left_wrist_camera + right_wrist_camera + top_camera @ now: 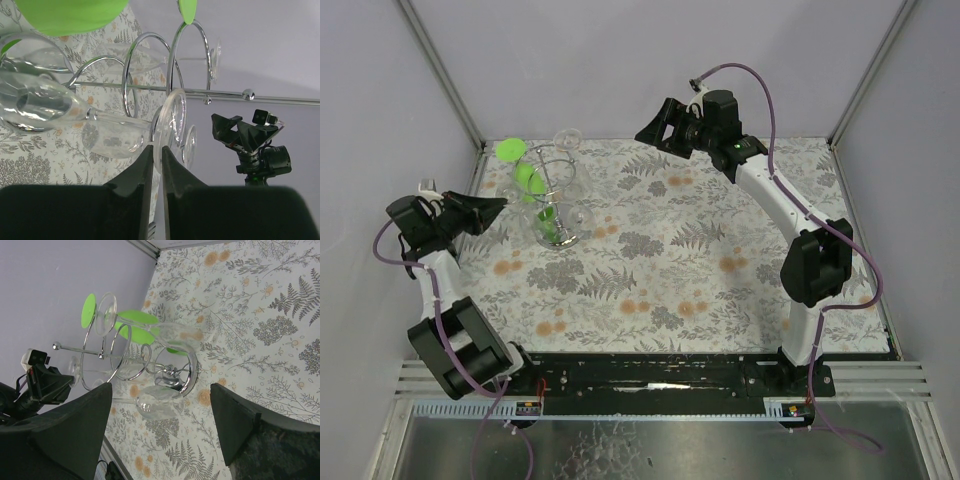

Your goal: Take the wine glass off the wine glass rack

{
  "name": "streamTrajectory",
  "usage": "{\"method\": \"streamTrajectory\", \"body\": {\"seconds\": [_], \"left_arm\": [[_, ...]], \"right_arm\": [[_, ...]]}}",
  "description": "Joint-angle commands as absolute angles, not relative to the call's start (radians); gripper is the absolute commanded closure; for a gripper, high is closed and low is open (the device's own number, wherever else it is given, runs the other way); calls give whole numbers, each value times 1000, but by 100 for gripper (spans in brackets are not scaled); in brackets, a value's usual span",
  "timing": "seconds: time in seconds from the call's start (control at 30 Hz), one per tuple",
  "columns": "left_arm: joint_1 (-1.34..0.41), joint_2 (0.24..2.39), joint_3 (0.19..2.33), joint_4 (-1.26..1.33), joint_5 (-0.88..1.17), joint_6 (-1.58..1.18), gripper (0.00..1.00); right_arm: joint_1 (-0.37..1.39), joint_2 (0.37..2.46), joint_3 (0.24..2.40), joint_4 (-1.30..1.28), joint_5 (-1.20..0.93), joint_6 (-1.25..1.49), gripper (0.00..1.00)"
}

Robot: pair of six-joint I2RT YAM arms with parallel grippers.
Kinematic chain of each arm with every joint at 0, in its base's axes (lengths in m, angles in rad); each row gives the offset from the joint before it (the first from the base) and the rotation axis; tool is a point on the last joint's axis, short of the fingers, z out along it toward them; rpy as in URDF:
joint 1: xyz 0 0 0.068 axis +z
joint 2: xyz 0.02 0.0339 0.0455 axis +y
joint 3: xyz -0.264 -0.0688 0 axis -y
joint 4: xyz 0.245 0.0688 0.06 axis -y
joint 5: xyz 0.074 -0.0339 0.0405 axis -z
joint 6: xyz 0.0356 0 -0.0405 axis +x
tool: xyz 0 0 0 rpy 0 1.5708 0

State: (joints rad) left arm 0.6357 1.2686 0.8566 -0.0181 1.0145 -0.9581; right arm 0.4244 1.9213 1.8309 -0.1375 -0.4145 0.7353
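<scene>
At far left on the table (740,290) stands the wine glass rack (558,195). Right gripper (655,125) hangs raised, far middle, jaws spread, empty. Left gripper (156,150) pinches the foot rim of a clear wine glass (75,107) hung on the rack.

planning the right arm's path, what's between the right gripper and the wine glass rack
Only bare floral table cover lies between the right gripper and the wine glass rack; the top view shows it.
</scene>
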Motion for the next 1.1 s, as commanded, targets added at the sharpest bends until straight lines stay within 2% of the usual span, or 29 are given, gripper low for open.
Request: {"method": "streamTrajectory", "body": {"seconds": [0.0, 0.1, 0.6, 1.07], "left_arm": [[636, 1285, 871, 35, 1041, -970, 94], [636, 1286, 879, 33, 1046, -980, 100], [638, 1245, 917, 29, 1080, -1085, 100], [684, 1206, 908, -22, 1112, -1060, 100]], "right_arm": [[420, 1886, 1869, -110, -445, 725, 15], [420, 1888, 1872, -114, -443, 723, 15], [420, 1889, 1867, -115, -439, 715, 14], [420, 1874, 1842, -104, -442, 718, 15]]}}
